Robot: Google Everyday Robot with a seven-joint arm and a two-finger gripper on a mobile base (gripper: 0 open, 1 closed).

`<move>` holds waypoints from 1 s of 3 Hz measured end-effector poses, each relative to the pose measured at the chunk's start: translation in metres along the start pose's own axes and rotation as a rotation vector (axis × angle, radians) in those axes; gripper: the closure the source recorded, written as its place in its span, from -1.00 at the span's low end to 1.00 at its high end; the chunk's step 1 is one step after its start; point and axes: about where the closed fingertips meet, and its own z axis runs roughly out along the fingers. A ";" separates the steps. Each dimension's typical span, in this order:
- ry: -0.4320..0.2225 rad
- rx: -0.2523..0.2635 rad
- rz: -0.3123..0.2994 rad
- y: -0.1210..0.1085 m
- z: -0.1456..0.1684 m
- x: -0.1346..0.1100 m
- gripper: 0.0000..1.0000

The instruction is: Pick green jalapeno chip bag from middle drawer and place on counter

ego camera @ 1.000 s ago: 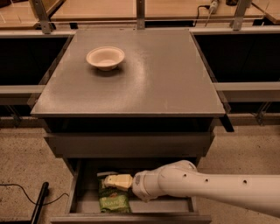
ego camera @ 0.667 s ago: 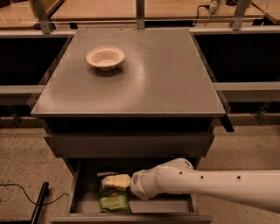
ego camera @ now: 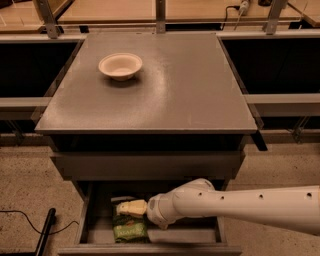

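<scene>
The green jalapeno chip bag point(ego camera: 129, 229) lies on the dark floor of the open middle drawer point(ego camera: 200, 236), at its left side. My gripper point(ego camera: 126, 207) is cream-coloured and reaches into the drawer from the right on a white arm point(ego camera: 240, 202). It sits just above the bag's upper edge and covers the top of the bag. The counter point(ego camera: 170, 90) is the large dark-grey top of the cabinet above the drawer.
A cream bowl point(ego camera: 120, 65) stands on the counter's back left. A closed drawer front point(ego camera: 150, 165) is above the open drawer. A black cable and post point(ego camera: 44, 230) lie on the floor at the left. Pale wooden tables point(ego camera: 120, 10) stand behind.
My gripper has shifted slightly to the left over the bag. The bag and bowl have not moved.
</scene>
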 end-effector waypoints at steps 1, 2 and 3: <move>-0.010 -0.002 -0.004 0.007 0.009 0.003 -0.98; -0.024 -0.004 -0.004 0.015 0.017 0.005 -0.65; -0.042 0.003 0.017 0.045 0.029 0.012 -0.66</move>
